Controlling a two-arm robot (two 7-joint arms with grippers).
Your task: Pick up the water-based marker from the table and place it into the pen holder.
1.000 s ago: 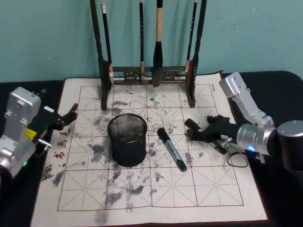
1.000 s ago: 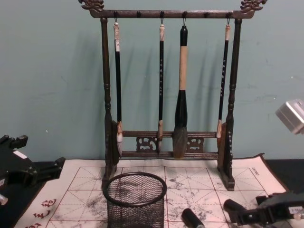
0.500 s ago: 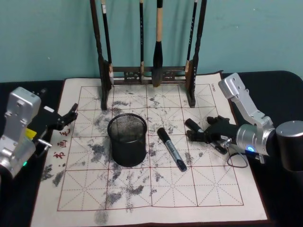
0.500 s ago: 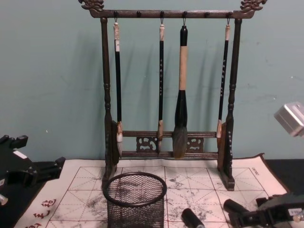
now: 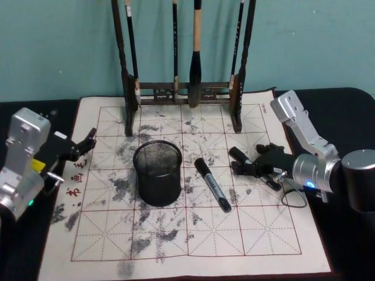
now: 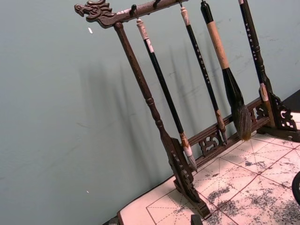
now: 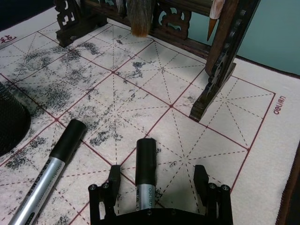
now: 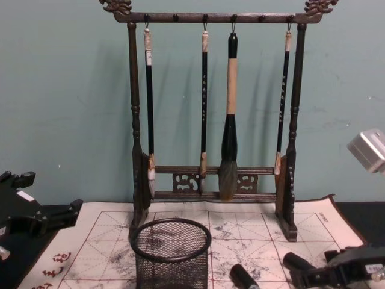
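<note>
Water-based marker (image 7: 145, 157) lies flat on the felt mat (image 5: 258, 234), cap end pointing away from my wrist, and my right jaws (image 7: 157, 170) stand apart on either side of its barrel without touching it. I judge that straddle to be deliberate: low over the mat and lined up along the pen, so closing would pinch it across its width.

A second marker (image 5: 212, 184) lies between this one and the pen holder (image 5: 157, 172), at about 3 o'clock of the holder. The holder stands upright with its mouth open, at 9 o'clock from my right jaws, so the carry must pass over that other pen. The brush rack (image 5: 181, 91) stands at 12 o'clock. My left gripper (image 5: 88, 142) sits parked at the mat's 9 o'clock edge, over the dark bench (image 5: 345, 105).
</note>
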